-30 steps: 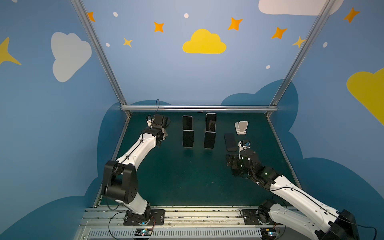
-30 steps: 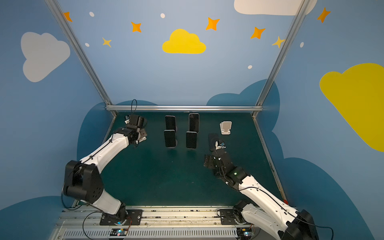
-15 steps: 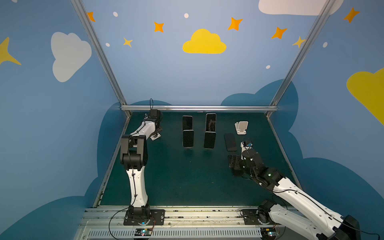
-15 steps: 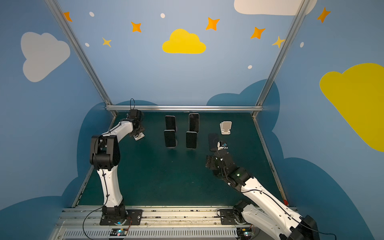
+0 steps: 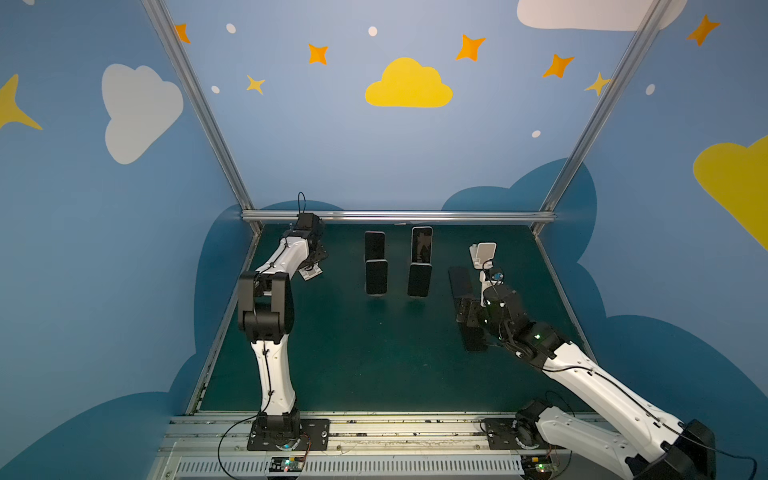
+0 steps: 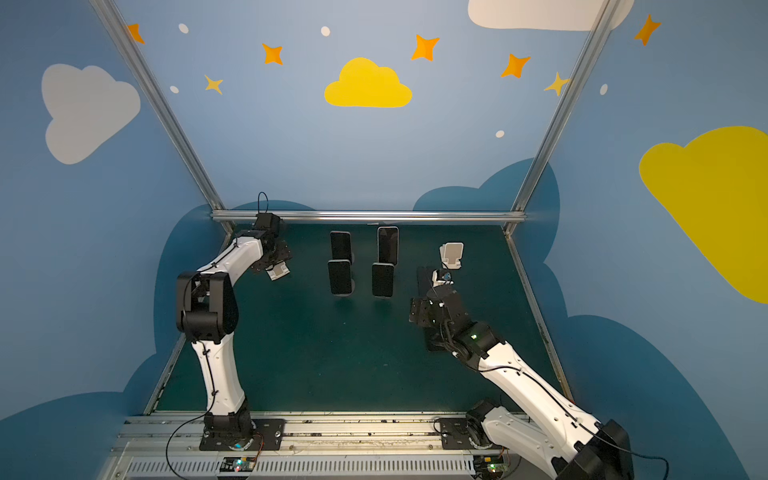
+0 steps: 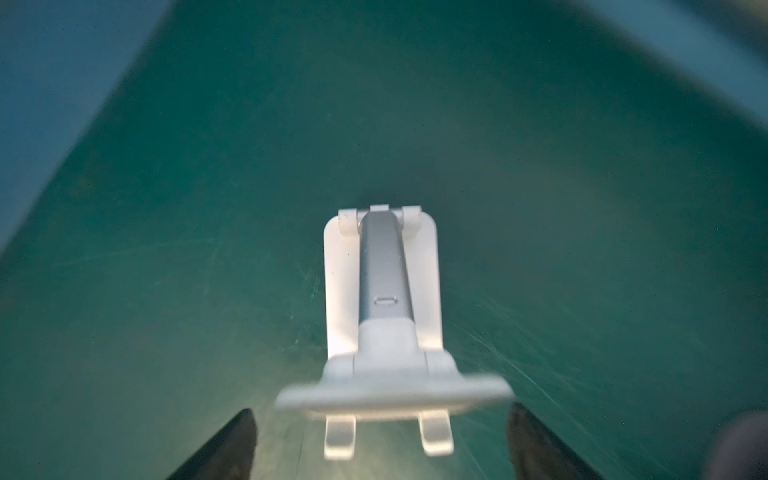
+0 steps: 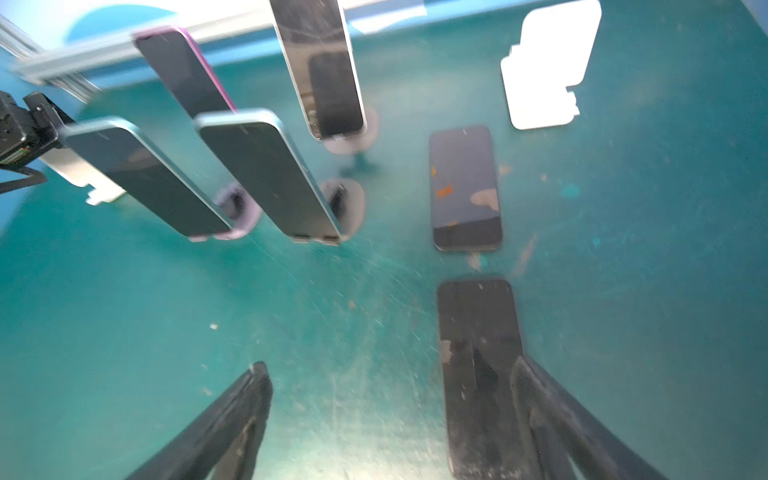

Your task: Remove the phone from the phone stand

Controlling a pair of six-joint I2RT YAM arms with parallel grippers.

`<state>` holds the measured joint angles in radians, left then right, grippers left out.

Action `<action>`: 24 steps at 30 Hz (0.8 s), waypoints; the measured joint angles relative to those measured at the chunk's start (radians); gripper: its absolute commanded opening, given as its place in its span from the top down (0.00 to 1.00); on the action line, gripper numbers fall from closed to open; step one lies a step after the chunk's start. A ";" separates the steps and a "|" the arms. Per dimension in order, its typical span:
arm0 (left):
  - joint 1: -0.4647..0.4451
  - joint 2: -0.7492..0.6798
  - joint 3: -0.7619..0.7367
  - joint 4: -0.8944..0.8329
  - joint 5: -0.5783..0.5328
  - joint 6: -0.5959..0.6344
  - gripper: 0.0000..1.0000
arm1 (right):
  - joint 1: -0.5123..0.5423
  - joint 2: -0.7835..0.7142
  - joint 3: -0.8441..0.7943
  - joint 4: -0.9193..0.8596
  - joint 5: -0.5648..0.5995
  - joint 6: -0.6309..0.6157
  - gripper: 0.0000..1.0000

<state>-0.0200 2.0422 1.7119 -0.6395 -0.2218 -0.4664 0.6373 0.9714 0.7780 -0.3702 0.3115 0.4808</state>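
Note:
Four dark phones lean on phone stands mid-table in both top views: back pair (image 5: pixel 375 245) (image 5: pixel 422 245), front pair (image 5: pixel 376 276) (image 5: pixel 419 280). The right wrist view shows them as well. My right gripper (image 8: pixel 390 370) (image 5: pixel 467 309) is open over the mat. One finger (image 8: pixel 552 415) hangs above a phone lying flat (image 8: pixel 478 374). A second flat phone (image 8: pixel 463 187) lies beyond it. My left gripper (image 7: pixel 382 415) (image 5: pixel 318 253) is open at the back left. An empty white stand (image 7: pixel 384 291) sits between its jaws, clear of both.
Another empty white stand (image 5: pixel 484 253) (image 8: pixel 548 66) is at the back right. The metal rail (image 5: pixel 395 216) and blue walls close the green mat (image 5: pixel 353 353) at the back and sides. The left arm's elbow (image 5: pixel 266 307) stands high above the left side.
The left arm folded, its elbow rising, and the gripper shifted toward the back left corner. Its jaws opened and let go of the white stand. The right arm barely moved.

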 measured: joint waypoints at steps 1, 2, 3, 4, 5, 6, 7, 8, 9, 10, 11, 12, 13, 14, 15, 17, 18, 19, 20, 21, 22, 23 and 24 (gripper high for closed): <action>-0.001 -0.049 -0.010 -0.002 0.015 -0.004 0.00 | 0.000 0.000 0.007 0.000 -0.003 -0.004 0.09; -0.002 -0.093 -0.019 -0.002 0.027 -0.006 0.00 | 0.000 0.000 0.011 0.000 -0.006 -0.007 0.09; -0.004 -0.157 -0.034 0.002 0.043 -0.011 0.00 | 0.000 0.000 0.015 0.000 -0.011 -0.008 0.09; -0.008 -0.222 -0.053 0.011 0.059 -0.019 0.00 | 0.000 0.000 0.016 0.000 -0.017 -0.008 0.09; -0.011 -0.274 -0.069 0.020 0.069 -0.025 0.00 | 0.000 0.000 0.017 0.000 -0.023 -0.007 0.09; -0.017 -0.344 -0.095 0.035 0.087 -0.035 0.00 | -0.001 -0.001 0.017 0.000 -0.032 -0.003 0.09; -0.026 -0.401 -0.121 0.050 0.099 -0.048 0.00 | -0.001 -0.001 0.017 0.000 -0.045 0.003 0.09; -0.036 -0.455 -0.148 0.068 0.109 -0.060 0.00 | -0.001 -0.002 0.017 0.000 -0.055 0.012 0.09; -0.052 -0.512 -0.183 0.097 0.123 -0.073 0.00 | -0.001 -0.002 0.017 0.000 -0.066 0.019 0.09; -0.074 -0.564 -0.220 0.130 0.133 -0.085 0.00 | -0.001 -0.003 0.017 0.002 -0.074 0.028 0.09; -0.097 -0.606 -0.258 0.168 0.143 -0.093 0.00 | -0.001 -0.002 0.017 0.003 -0.080 0.035 0.09; -0.129 -0.650 -0.305 0.214 0.154 -0.100 0.00 | -0.001 0.000 0.017 0.006 -0.088 0.042 0.09; -0.163 -0.689 -0.355 0.263 0.166 -0.105 0.00 | -0.001 0.005 0.021 0.007 -0.093 0.051 0.09; -0.192 -0.720 -0.401 0.306 0.176 -0.113 0.00 | -0.001 0.014 0.025 0.008 -0.099 0.059 0.09; -0.225 -0.748 -0.451 0.350 0.187 -0.122 0.00 | -0.001 0.027 0.033 0.010 -0.108 0.066 0.09; -0.264 -0.779 -0.532 0.413 0.210 -0.148 0.00 | -0.001 0.061 0.052 0.016 -0.124 0.076 0.09; -0.272 -0.786 -0.568 0.438 0.225 -0.166 0.00 | 0.000 0.084 0.066 0.018 -0.131 0.078 0.09; -0.273 -0.788 -0.597 0.454 0.238 -0.184 0.00 | 0.002 0.108 0.080 0.020 -0.132 0.080 0.09; -0.274 -0.787 -0.618 0.467 0.245 -0.203 0.00 | 0.006 0.132 0.096 0.022 -0.131 0.082 0.09; -0.274 -0.783 -0.638 0.478 0.256 -0.223 0.00 | 0.010 0.159 0.114 0.024 -0.126 0.084 0.09; -0.274 -0.780 -0.655 0.488 0.267 -0.245 0.00 | 0.016 0.191 0.135 0.028 -0.115 0.087 0.09; -0.273 -0.778 -0.665 0.497 0.275 -0.256 0.00 | 0.022 0.218 0.152 0.032 -0.104 0.088 0.09; -0.273 -0.774 -0.671 0.503 0.286 -0.273 0.00 | 0.029 0.250 0.173 0.037 -0.091 0.089 0.09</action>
<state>-0.2928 1.2686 1.0409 -0.1364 0.0639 -0.7391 0.6659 1.2213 0.9512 -0.3336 0.2203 0.5694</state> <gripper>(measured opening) 0.996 0.910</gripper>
